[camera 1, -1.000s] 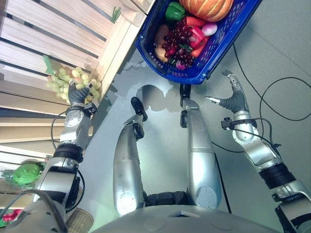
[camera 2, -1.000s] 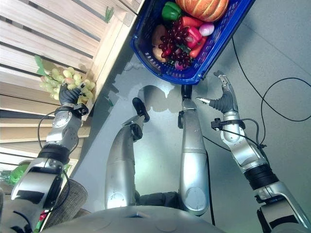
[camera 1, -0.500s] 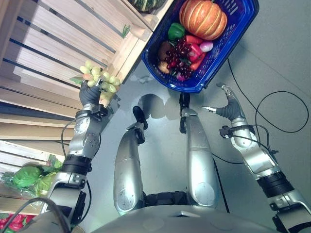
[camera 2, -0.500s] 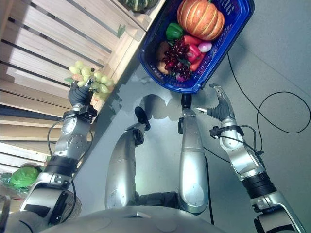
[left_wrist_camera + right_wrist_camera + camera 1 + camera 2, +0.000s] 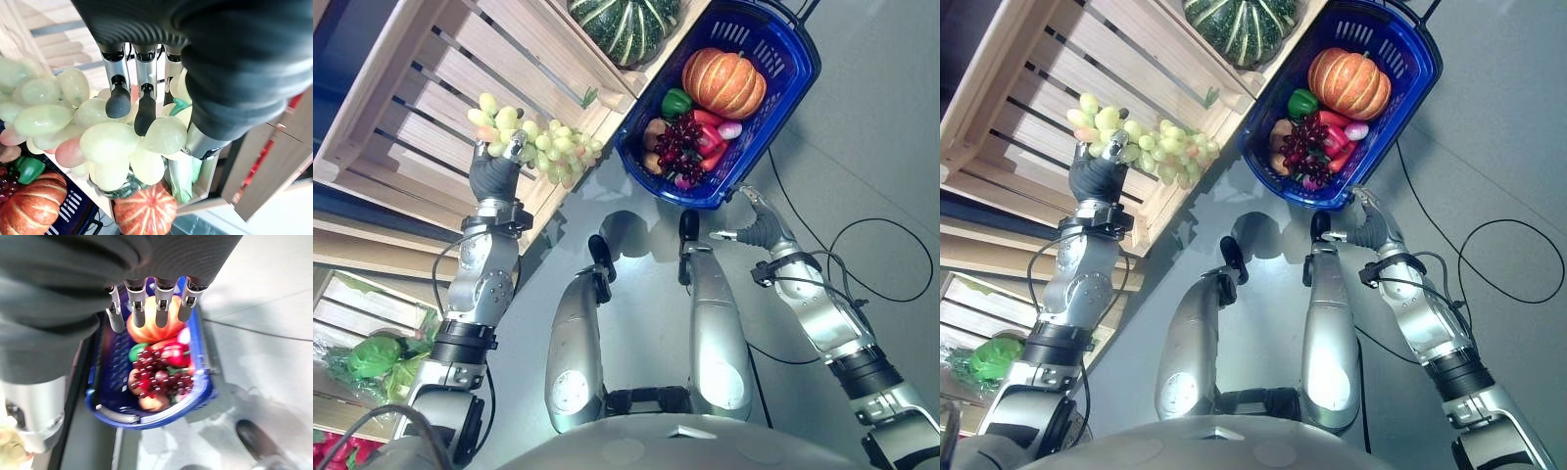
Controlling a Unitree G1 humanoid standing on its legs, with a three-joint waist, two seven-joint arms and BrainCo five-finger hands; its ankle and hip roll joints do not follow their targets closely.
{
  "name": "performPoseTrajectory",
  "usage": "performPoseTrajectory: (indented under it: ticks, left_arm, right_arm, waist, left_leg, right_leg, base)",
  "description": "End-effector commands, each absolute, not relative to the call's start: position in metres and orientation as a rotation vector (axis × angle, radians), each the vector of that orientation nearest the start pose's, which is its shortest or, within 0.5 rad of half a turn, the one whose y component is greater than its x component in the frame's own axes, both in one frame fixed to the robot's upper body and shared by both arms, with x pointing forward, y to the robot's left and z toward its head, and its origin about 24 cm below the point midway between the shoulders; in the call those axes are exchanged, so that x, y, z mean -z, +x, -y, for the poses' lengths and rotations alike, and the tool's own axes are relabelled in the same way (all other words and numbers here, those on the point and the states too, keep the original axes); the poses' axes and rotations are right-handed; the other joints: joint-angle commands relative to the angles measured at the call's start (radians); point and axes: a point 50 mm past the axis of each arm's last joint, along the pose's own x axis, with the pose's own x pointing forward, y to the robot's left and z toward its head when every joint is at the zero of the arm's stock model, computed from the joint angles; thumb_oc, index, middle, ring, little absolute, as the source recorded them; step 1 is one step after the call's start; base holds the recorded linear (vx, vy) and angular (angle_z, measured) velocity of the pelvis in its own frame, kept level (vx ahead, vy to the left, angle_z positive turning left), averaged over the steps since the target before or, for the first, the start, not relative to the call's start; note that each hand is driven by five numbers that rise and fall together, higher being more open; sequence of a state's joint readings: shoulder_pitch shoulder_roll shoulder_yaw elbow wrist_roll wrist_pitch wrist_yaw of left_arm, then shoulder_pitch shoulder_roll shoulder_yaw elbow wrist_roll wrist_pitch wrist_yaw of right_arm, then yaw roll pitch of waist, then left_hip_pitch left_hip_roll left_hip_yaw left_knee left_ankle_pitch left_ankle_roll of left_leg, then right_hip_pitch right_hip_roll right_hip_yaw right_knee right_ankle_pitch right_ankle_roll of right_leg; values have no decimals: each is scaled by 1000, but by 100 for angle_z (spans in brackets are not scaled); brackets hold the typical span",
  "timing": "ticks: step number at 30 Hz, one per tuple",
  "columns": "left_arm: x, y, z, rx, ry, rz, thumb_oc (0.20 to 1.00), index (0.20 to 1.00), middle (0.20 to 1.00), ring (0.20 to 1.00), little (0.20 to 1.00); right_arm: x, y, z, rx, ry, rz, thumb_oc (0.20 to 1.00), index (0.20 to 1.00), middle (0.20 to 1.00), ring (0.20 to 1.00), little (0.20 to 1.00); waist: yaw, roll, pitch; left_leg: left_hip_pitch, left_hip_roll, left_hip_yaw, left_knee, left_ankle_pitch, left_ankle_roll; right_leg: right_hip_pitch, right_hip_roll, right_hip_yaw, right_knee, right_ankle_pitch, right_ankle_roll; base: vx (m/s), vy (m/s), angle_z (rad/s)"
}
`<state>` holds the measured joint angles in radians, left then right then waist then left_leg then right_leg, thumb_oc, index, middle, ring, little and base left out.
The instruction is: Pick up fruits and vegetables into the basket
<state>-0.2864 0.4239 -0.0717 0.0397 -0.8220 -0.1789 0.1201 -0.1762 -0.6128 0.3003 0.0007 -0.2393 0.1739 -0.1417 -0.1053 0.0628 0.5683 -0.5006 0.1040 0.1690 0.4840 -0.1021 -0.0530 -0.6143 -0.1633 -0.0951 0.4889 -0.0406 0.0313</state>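
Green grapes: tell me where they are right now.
The green grapes are held in the left hand, raised on the robot's left in front of the wooden crate, short of the blue basket on the floor.

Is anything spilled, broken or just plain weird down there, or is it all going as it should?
Nothing stands out. The left hand grips a bunch of green grapes beside the wooden crate. The blue basket sits on the floor with its pumpkin and dark grapes inside. The right hand hangs open beside it.
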Motion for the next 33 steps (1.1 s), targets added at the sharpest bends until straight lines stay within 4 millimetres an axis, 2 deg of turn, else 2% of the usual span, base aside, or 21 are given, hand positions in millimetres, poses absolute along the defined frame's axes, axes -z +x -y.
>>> performPoseTrajectory:
  ticks: [1, 9, 15, 24, 25, 33]
  left_arm:
    - [-170, 292, -213, 81, -276, 478, 200, 200, 200, 200, 200]
    - [-192, 296, -198, 195, -120, 518, 200, 200, 200, 200, 200]
    - [-201, 297, -183, 290, -57, 525, 200, 200, 200, 200, 200]
    - [-202, 298, -158, 436, -27, 499, 200, 200, 200, 200, 200]
    - [-201, 298, -150, 472, -35, 485, 200, 200, 200, 200, 200]
    - [-194, 296, -126, 580, -89, 435, 200, 200, 200, 200, 200]
  right_arm:
    - [-98, 284, 185, -111, -940, 145, 1000, 1000, 1000, 1000, 1000]
    - [-137, 302, 160, -94, -1052, 323, 1000, 1000, 1000, 1000, 1000]
    - [-151, 308, 144, -124, -1120, 367, 1000, 1000, 1000, 1000, 1000]
    - [-140, 313, 113, -268, -1083, 305, 1000, 1000, 1000, 1000, 1000]
    - [-136, 313, 106, -293, -1069, 301, 1000, 1000, 1000, 1000, 1000]
    - [-125, 309, 91, -344, -1031, 302, 1000, 1000, 1000, 1000, 1000]
  waist:
    - [15, -15, -48]
    - [31, -12, -48]
    - [45, -11, -95]
    - [63, -11, -149]
    - [65, -11, -161]
    - [68, -12, -199]
  left_leg:
    - [19, -51, 19, -50, -11, 51]
    - [146, -55, 0, -70, -18, 41]
    - [206, -62, -13, -115, -7, 33]
    - [281, -65, -34, -161, -9, 22]
    - [299, -62, -38, -176, -8, 20]
    - [350, -60, -50, -213, -9, 14]
  right_leg:
    - [76, -11, -5, 12, -92, 54]
    - [215, -33, -18, -20, -100, 52]
    - [278, -44, -25, -64, -90, 59]
    - [359, -55, -38, -112, -92, 64]
    - [377, -57, -41, -123, -92, 66]
    - [432, -56, -48, -165, -90, 73]
  base:
    - [-56, -32, 0]
    - [40, -11, 0]
    - [61, -26, 3]
    - [45, -24, 2]
    - [68, -24, 0]
    - [43, -17, 5]
